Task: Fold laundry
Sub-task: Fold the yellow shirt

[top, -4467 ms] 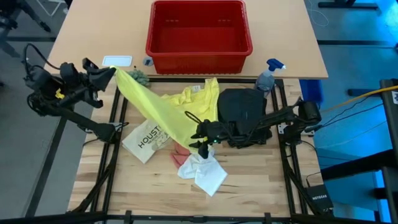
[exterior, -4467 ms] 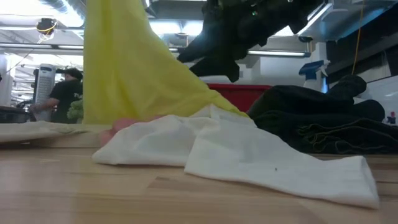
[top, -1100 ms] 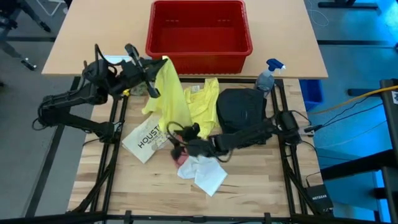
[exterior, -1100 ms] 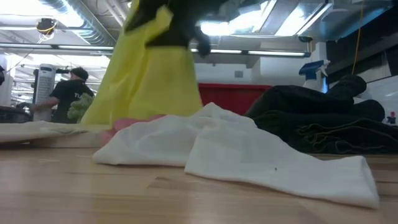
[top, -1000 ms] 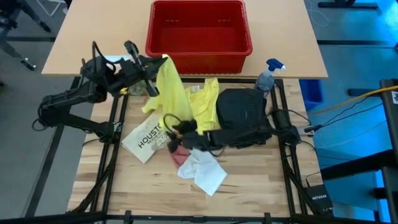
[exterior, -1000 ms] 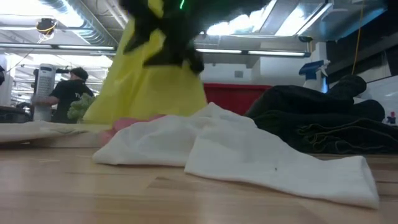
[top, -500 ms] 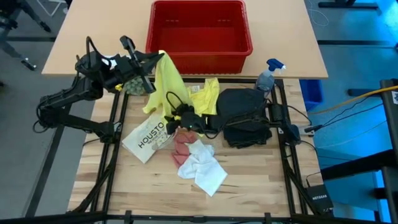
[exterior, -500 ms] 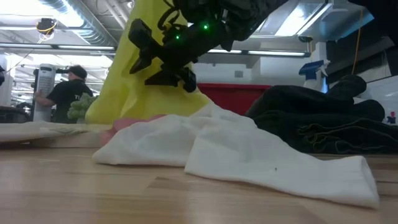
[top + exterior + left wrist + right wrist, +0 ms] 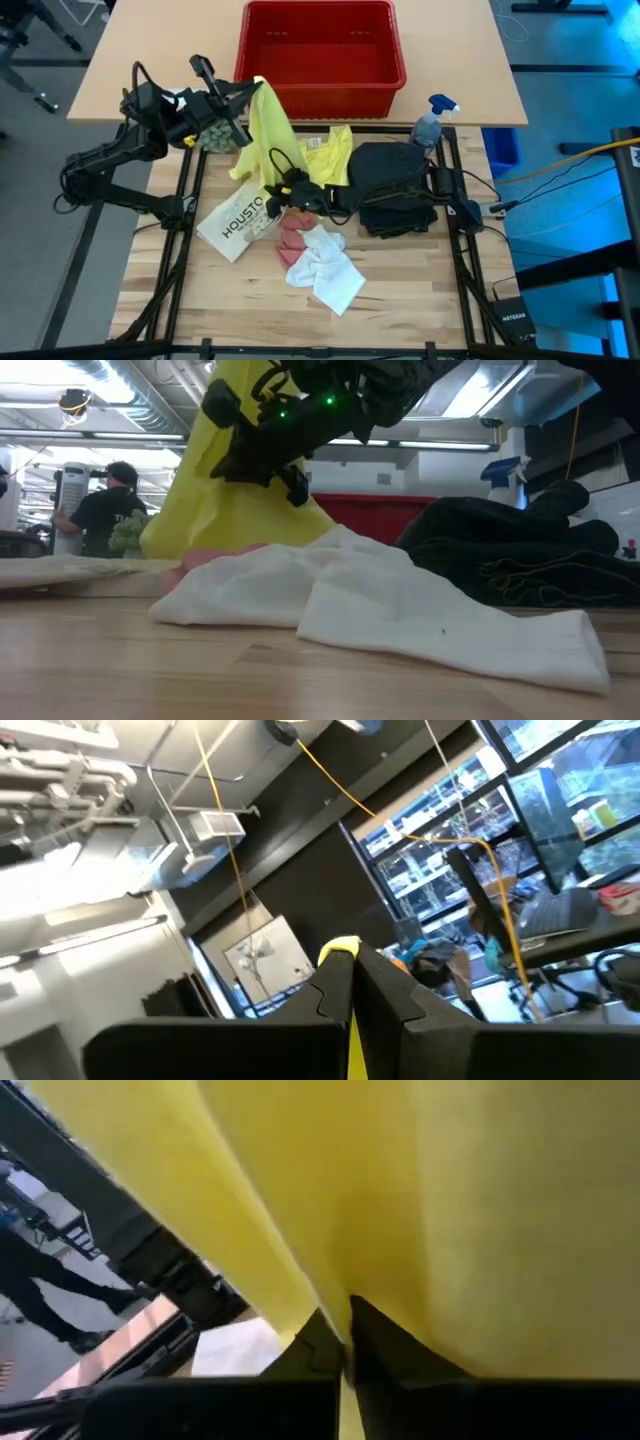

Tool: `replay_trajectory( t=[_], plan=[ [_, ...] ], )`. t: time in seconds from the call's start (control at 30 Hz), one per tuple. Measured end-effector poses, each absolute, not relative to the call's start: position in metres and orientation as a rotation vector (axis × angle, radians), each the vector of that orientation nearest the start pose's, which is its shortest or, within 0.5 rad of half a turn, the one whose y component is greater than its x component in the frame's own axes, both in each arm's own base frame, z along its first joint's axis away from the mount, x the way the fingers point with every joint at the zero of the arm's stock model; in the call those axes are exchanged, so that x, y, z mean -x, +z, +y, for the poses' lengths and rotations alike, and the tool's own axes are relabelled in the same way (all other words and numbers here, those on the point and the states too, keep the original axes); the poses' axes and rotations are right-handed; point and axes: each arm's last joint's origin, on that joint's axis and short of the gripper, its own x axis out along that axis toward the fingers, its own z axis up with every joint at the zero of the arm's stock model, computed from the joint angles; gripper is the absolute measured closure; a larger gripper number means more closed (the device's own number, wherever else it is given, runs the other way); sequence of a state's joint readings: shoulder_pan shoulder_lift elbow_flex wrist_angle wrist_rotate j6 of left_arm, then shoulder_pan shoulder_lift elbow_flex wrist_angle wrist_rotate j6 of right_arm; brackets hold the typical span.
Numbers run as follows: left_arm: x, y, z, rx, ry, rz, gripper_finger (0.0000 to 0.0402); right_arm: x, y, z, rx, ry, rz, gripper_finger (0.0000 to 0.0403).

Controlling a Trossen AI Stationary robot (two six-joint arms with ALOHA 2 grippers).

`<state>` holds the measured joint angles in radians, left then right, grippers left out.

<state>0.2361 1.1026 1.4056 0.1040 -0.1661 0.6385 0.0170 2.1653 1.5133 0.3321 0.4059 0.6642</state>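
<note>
The yellow T-shirt [image 9: 268, 135] hangs from my left gripper [image 9: 252, 88], which is raised at the far left next to the basket and shut on the shirt's upper end. The shirt's lower part [image 9: 325, 160] lies on the table beside the black trousers [image 9: 395, 180]. My right gripper [image 9: 272, 192] reaches across from the table's right and is shut on the hanging shirt lower down; it also shows in the low view [image 9: 250, 445]. The pink cloth [image 9: 290, 240] and the white cloth [image 9: 325, 275] lie flat in front of the shirt. My left gripper pinches the T-shirt's upper end [image 9: 340, 949] between its two fingers; a yellow tip pokes out past the fingertips. The shirt hangs slack below it, lower part on the table. My right gripper pinches a fold of the hanging yellow cloth [image 9: 325, 1295] between its two fingers, coming roughly level from the table's right, above the table.
The red basket [image 9: 320, 50] stands at the far edge. A spray bottle [image 9: 430, 125] stands at the far right. The flat white "HOUSTON" item [image 9: 235, 222] lies to the left of the pink cloth. A person [image 9: 100, 510] stands in the room beyond the table.
My right gripper has gone up and toward the table's far edge, from over the pink cloth to the hanging yellow T-shirt. The shirt still hangs from my left gripper, which has shifted toward the table's right and far edge.
</note>
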Motion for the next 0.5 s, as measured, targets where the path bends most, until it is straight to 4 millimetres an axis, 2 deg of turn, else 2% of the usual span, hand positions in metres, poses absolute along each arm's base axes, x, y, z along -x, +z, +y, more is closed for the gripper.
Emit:
replay_trajectory(
  t=[0.13,0.33,0.5],
  plan=[
    [-0.189,0.518,0.054,-0.645,0.539,-0.267,0.0401,-0.479,0.203,0.003,-0.564,-0.463,0.27,0.04],
    [-0.162,0.539,0.048,-0.674,0.571,-0.252,0.0401,-0.432,0.267,0.017,-0.422,-0.452,0.472,0.0402],
    [-0.137,0.544,0.042,-0.583,0.552,-0.19,0.0401,-0.379,0.32,0.013,-0.366,-0.424,0.582,0.0402]
  ],
)
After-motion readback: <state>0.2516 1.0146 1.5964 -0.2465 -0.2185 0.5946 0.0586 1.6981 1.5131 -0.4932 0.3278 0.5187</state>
